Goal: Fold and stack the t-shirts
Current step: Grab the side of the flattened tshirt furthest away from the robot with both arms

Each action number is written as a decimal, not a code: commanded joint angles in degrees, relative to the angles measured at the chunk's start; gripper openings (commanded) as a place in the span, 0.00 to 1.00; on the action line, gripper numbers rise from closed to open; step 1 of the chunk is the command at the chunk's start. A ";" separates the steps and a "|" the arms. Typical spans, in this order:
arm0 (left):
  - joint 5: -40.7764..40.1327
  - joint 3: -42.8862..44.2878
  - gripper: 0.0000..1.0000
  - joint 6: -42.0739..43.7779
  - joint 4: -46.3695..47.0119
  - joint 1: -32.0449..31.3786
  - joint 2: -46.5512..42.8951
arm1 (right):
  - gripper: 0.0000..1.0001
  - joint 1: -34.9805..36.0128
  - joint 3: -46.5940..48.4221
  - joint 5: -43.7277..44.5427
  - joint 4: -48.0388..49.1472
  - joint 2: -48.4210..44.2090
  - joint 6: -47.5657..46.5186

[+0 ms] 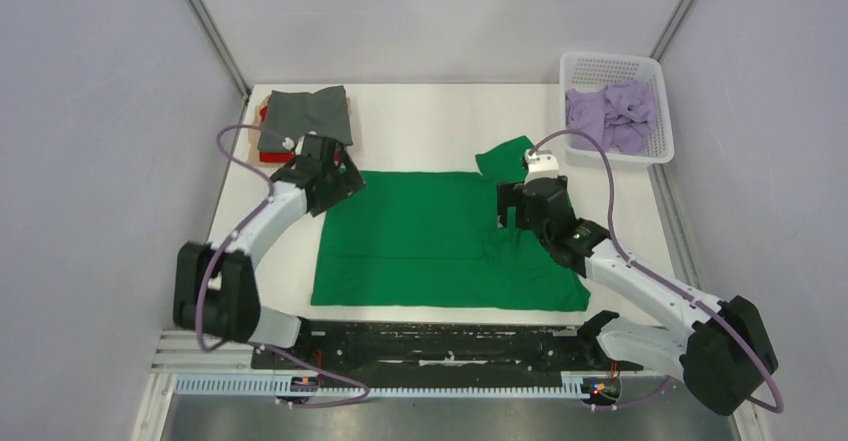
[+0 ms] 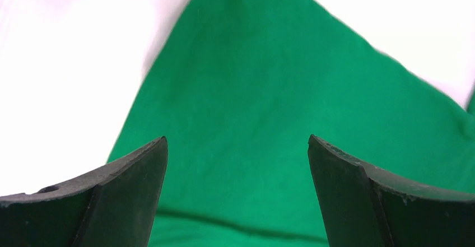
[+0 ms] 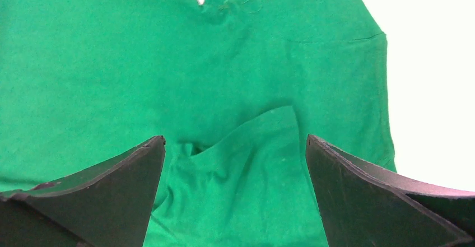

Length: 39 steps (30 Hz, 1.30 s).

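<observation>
Both the left fingers [image 2: 129, 196] and right fingers [image 3: 112, 196] stand apart over the green t-shirt [image 1: 430, 241].

White table [image 1: 430, 126] — mesh basket [image 1: 610, 69] far right

A plain bright green t-shirt [image 1: 440, 241] is lying on the white surface [image 1: 420, 126], a dark grey t-shirt [image 1: 308, 116] is covering a red t-shirt [image 1: 270, 155] at the far left corner, and a lilac t-shirt [image 1: 612, 113] is sitting in a white mesh basket [image 1: 610, 58] at the far right corner.

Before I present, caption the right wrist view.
Open right gripper poised above a raised fold in the green t-shirt on the white table.
</observation>
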 commanded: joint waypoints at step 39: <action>-8.32 23.63 0.59 8.42 14.42 4.51 38.69 | 0.98 -11.16 0.73 -6.08 14.50 10.75 -4.21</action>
